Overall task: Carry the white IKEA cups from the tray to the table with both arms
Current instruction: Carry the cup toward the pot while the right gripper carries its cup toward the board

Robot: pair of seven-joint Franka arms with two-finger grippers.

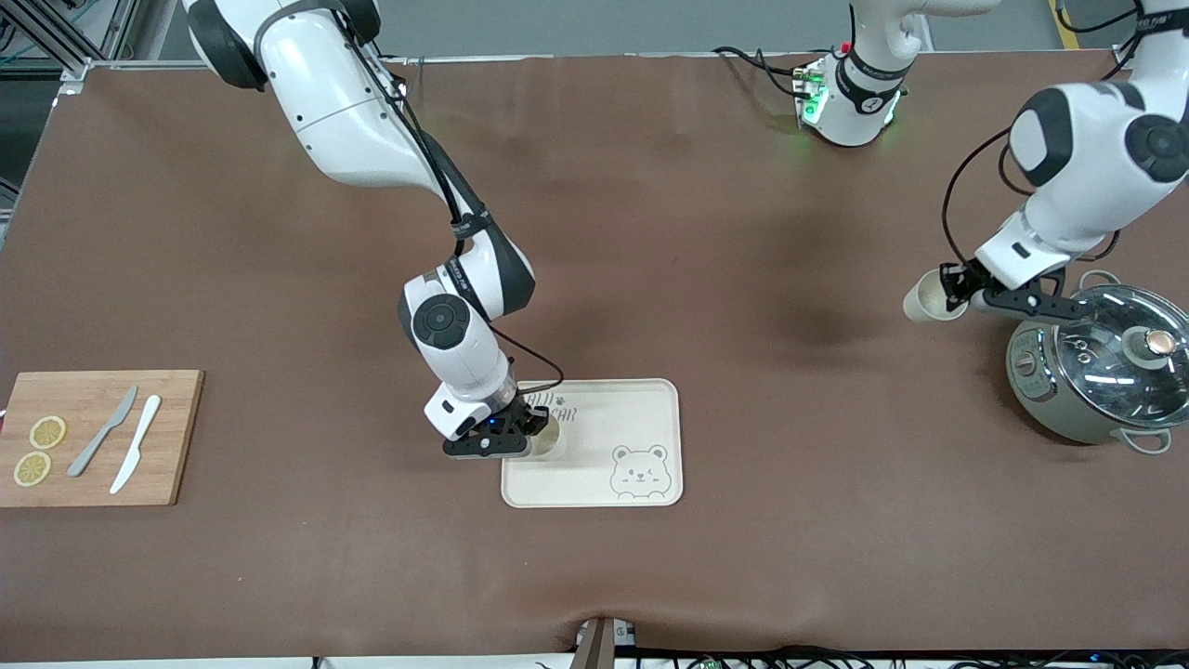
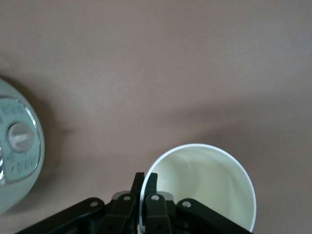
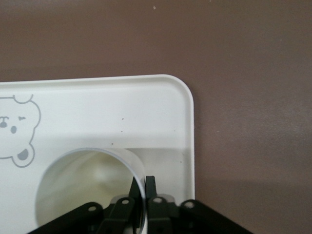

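Right gripper (image 1: 525, 435), low over the tray (image 1: 594, 483), its jaws pinching the rim of one white cup (image 1: 548, 444) standing on the tray's end toward the right arm. Left gripper (image 1: 959, 293), jaws pinching the wall of the second cup (image 1: 929, 297), tilted above the surface (image 1: 650, 232) beside a lidded pot (image 1: 1105, 372). Risk: thin rim grips may slip or tip a cup; the pot crowds set-down. Tray lettering partly hidden by the gripper.

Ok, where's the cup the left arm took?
In the front view, the left tool holds that cup by its rim over bare table, beside the lidded pot toward the left arm's end.
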